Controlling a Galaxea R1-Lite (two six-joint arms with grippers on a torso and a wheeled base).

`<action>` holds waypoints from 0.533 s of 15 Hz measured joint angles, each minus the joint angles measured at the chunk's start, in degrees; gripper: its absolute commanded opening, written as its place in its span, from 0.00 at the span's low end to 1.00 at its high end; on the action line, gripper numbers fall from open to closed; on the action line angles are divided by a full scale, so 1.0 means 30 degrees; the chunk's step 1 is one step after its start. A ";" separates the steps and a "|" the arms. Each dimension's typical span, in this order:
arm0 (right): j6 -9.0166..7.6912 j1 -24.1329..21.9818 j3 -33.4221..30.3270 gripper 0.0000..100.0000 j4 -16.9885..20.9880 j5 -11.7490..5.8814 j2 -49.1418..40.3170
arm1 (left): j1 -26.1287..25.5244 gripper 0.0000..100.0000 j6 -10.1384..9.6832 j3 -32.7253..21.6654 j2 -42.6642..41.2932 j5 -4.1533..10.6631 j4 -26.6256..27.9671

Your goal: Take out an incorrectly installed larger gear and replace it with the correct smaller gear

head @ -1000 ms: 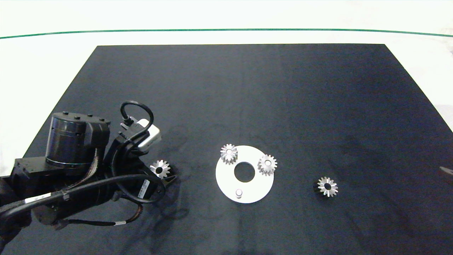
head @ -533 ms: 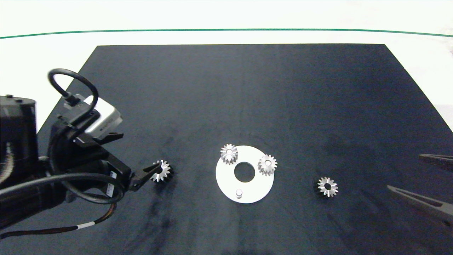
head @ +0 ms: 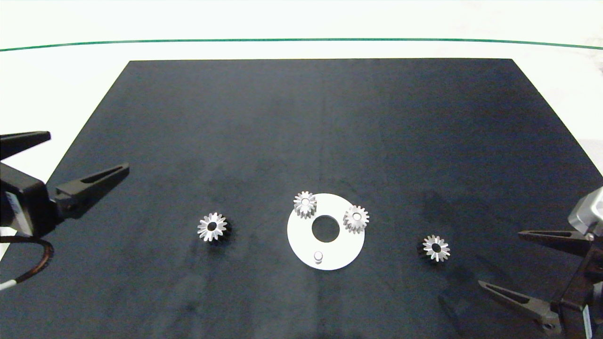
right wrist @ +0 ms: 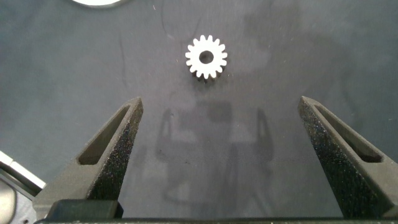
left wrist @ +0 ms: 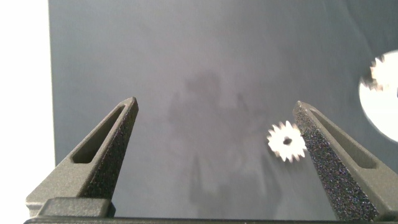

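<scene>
I log the larger gear [head: 212, 227] lying left of the round plate [head: 341, 254], the smaller gear [head: 435, 248] right, both tools, left tool [head: 80, 157] and right tool [head: 523, 266], spread wide, empty.

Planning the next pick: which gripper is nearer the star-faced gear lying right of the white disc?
Right. The right gripper hangs open just beyond the smaller gear; the left gripper is open at the mat's far left edge, past the larger gear.

Bright overhead light washes the pale counter [head: 301, 23] almost white around the dark mat [head: 320, 132]. The gears glare silver, each casting a small soft shadow. The left wrist view is hazy, with faint shadows on the mat.
</scene>
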 measured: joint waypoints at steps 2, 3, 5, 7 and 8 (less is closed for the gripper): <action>-0.0240 0.0000 -0.0069 1.00 -0.0183 -0.0293 0.0845 | 0.0622 1.00 -0.0028 -0.0585 -0.0870 0.0000 -0.0008; -0.0333 0.0028 -0.0179 1.00 -0.0423 -0.0577 0.1341 | 0.0918 1.00 -0.0033 -0.0809 -0.1304 0.0008 0.0020; -0.0638 0.0081 -0.0488 1.00 -0.1321 -0.0744 0.2418 | 0.1296 1.00 -0.0033 -0.1219 -0.2150 0.0037 0.0378; -0.1093 0.0163 -0.0894 1.00 -0.1902 -0.0695 0.3511 | 0.2003 1.00 -0.0049 -0.1406 -0.2853 0.0045 0.0496; -0.1223 0.0414 -0.1069 1.00 -0.1991 -0.0679 0.4015 | 0.2276 1.00 -0.0179 -0.1430 -0.3157 0.0045 0.0524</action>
